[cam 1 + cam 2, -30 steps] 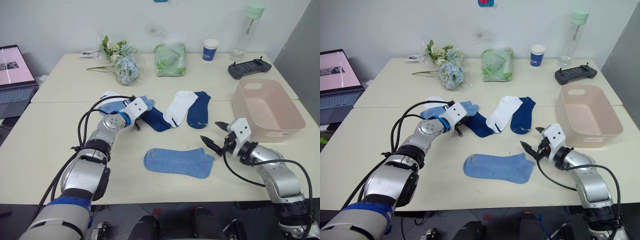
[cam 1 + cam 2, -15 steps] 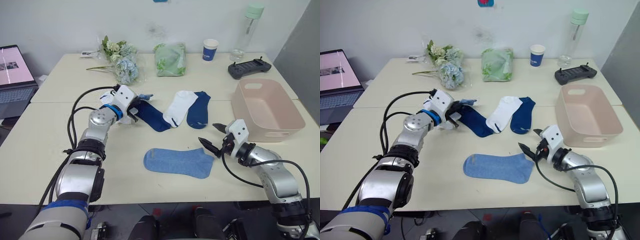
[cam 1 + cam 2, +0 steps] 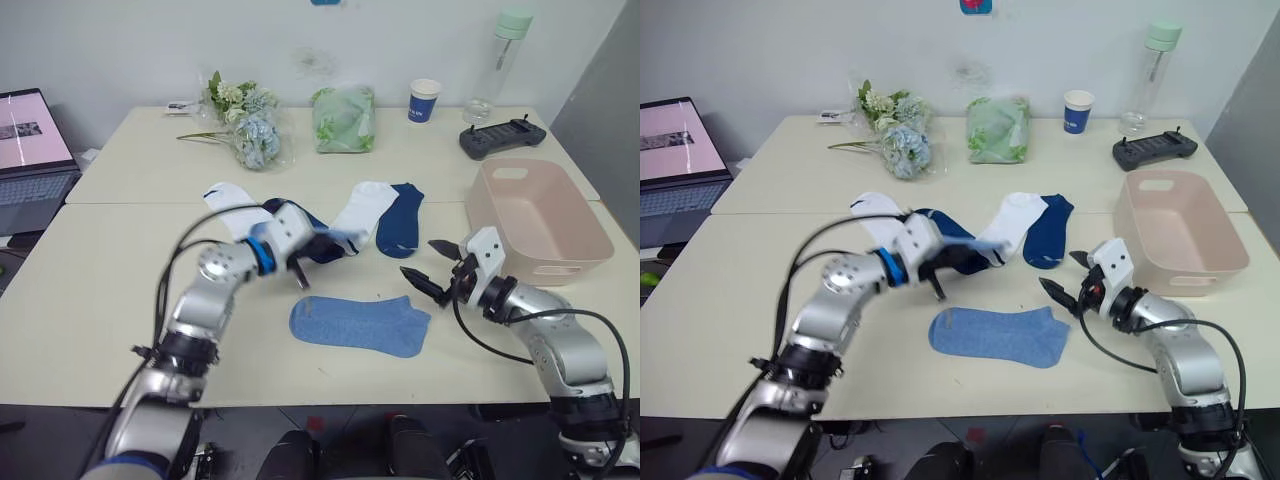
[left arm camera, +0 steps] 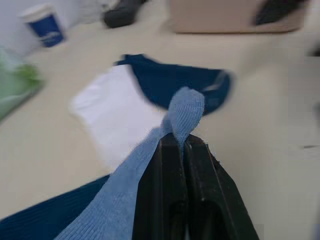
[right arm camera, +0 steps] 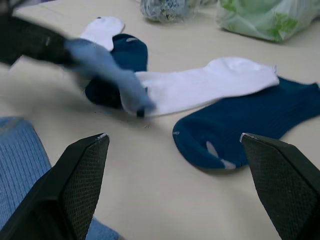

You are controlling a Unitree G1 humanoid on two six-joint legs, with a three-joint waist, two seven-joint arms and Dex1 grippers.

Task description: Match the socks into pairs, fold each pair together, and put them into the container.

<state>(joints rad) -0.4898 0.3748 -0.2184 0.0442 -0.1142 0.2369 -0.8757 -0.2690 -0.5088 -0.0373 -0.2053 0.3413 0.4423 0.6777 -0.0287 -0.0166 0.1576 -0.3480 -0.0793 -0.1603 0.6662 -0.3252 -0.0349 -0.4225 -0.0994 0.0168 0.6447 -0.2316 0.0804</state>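
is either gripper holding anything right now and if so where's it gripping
The left gripper pinches a light blue sock at a bunched fold. The right gripper is open, holding nothing.

One light blue sock (image 3: 360, 325) lies flat; the second (image 4: 150, 165) hangs pinched. White (image 3: 362, 210) and navy socks (image 3: 401, 220) lie, apparently flat, at 12 o'clock; pink container (image 3: 560, 250) at 3 o'clock.

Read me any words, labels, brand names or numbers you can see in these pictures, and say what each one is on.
No text can be read here.
blue paper cup: white marking, too small to read.
laptop: screen content too small to read.
blue sign on the wall: cut off, unreadable.
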